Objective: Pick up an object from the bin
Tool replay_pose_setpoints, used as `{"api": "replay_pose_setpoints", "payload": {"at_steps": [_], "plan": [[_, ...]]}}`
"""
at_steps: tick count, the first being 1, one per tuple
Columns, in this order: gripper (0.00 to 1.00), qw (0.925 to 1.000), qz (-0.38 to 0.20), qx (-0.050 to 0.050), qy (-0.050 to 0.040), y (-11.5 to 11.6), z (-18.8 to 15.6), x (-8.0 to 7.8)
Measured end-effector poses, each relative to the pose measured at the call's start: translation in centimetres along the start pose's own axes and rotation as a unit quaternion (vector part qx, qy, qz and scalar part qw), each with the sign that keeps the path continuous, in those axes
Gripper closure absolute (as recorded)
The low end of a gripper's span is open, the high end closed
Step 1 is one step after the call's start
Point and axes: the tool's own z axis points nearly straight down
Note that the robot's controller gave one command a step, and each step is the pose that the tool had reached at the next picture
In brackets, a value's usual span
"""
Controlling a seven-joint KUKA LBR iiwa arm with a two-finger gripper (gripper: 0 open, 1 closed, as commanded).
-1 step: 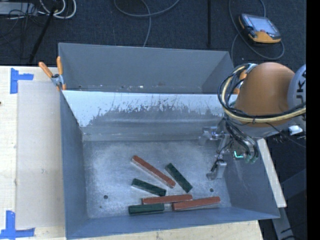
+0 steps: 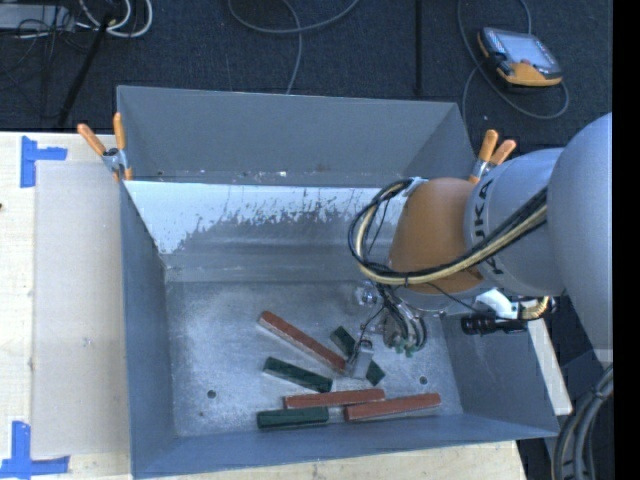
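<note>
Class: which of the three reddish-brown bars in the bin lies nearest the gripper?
The slanted bar, whose lower right end lies beside the gripper; the other two bars lie nearly level, closer to the bin's front wall.

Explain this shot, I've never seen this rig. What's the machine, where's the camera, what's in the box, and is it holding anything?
One camera looks down from above, slightly to one side. The grey shape on the right is a robot arm with an orange cover. Its gripper is low inside the grey metal bin. On the bin floor lie a slanted brown bar, two more brown bars, two dark green bars, and small dark green pieces next to the gripper. Whether it holds anything, I cannot tell.
</note>
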Motion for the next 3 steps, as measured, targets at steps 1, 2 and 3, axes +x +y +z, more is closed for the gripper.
{"api": "replay_pose_setpoints", "payload": {"at_steps": [1,2,3], "plan": [[0.0,0.9974,0.072,-0.001,-0.0023,-1.5,-3.2,1.8],[0.0,0.9914,0.131,-0.001,-0.0032,-0.7,-3.2,0.6],[0.0,0.9862,0.166,0.0,-0.0004,-0.7,-0.1,1.2]]}}
